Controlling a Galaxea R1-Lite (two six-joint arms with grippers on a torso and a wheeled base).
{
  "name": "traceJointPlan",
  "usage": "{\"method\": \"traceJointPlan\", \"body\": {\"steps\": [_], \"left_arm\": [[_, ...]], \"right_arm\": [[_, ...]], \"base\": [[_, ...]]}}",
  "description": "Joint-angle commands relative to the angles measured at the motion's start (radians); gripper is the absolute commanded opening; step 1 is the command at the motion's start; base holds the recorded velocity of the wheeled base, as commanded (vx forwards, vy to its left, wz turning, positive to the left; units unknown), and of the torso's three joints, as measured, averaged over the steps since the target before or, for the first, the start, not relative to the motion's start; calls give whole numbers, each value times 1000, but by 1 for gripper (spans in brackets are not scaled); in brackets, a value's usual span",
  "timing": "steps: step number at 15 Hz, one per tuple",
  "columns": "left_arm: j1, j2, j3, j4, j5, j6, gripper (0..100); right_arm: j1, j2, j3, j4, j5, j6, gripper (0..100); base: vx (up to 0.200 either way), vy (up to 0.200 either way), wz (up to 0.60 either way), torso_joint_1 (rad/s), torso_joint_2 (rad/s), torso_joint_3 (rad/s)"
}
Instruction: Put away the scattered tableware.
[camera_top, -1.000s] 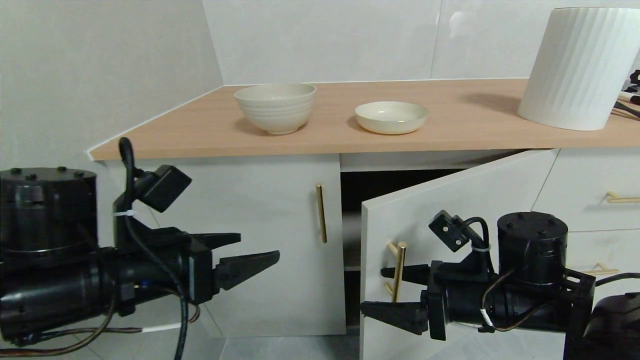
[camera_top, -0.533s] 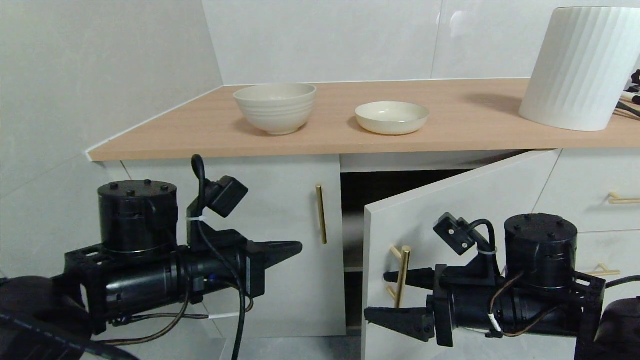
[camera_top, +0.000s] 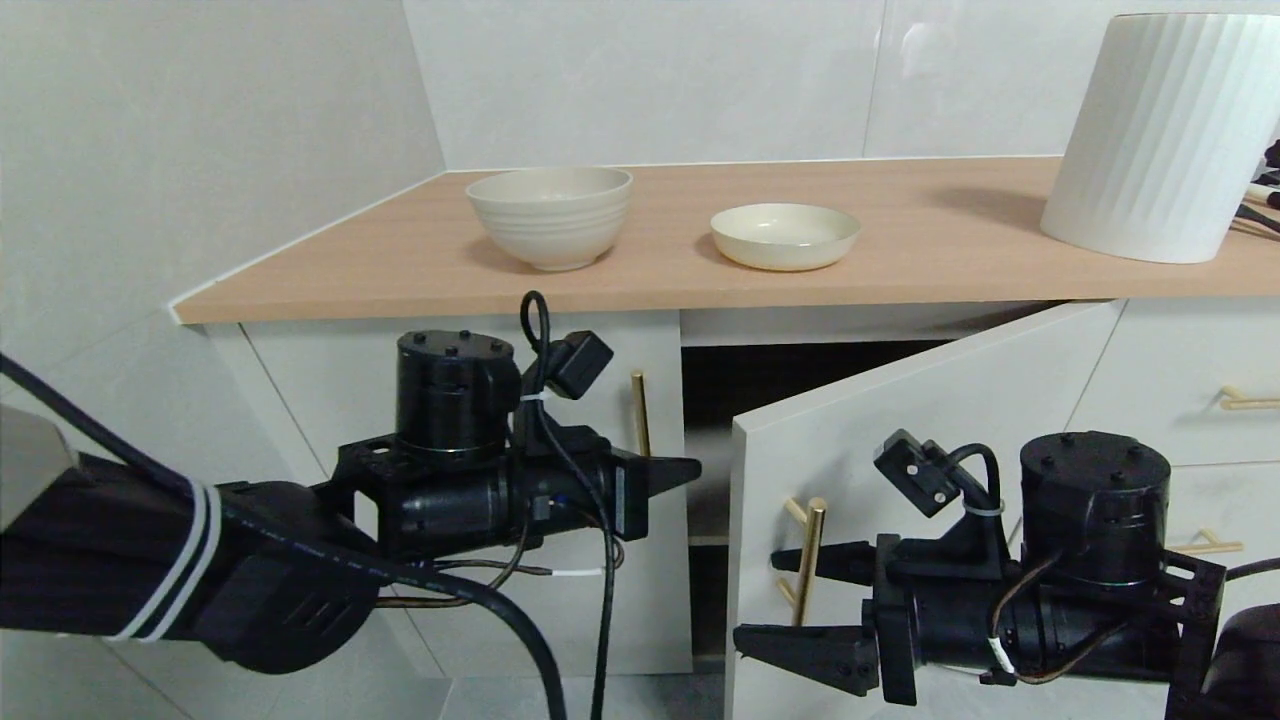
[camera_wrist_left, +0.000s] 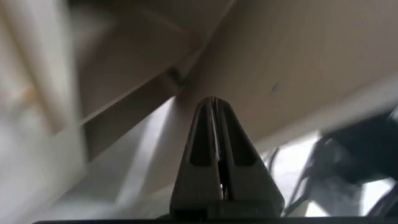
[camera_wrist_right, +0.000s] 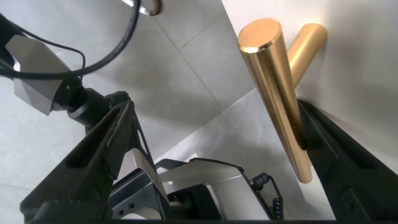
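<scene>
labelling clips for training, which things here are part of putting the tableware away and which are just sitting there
Job: deep cream ribbed ceramic bowl; shallow cream ceramic dish; half-open white cupboard door with gold bar handle.
Just there: tall white ribbed container; dark utensils beside it.

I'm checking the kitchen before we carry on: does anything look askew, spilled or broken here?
Only the right cabinet door, which stands ajar, its gold handle between the right gripper's open fingers. The bowl and shallow dish sit upright on the counter, unspilled and intact.
</scene>
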Motion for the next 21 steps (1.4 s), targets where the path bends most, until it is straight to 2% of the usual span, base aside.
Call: {"method": "traceJointPlan", "body": {"steps": [1,5,7,11,14,16,18,20,21], "left_arm": [[-28,50,-60,0,0,-26,0],[-64,94,-69,-7,-3,-27,0],[-100,103,-72,-20,-3,-32,0],[-125,102,-73,-21,-1,-32,0],[-130,102,-75,-27,-1,-32,0],[-137,102,-73,-34,-1,-32,0],[-139,102,-73,-35,-1,-32,0],[-139,100,-73,-35,-1,-32,0],[-139,97,-75,-35,-1,-33,0]], "right_arm": [[0,-11,3,-2,-2,-1,100],[0,-11,6,-2,-4,-1,100],[0,-14,6,-2,-4,-1,100],[-12,-22,9,-2,-8,-3,100],[-52,-43,21,1,-10,-3,100],[-144,-80,32,9,-10,-7,100],[-173,-129,69,18,-21,-7,100],[-206,-203,115,47,-31,-26,100],[-216,-272,130,128,-93,-67,100]], "base": [[0,0,0,0,0,0],[0,0,0,0,0,0],[0,0,0,0,0,0],[0,0,0,0,0,0],[0,0,0,0,0,0],[0,0,0,0,0,0],[0,0,0,0,0,0],[0,0,0,0,0,0],[0,0,0,0,0,0]]}}
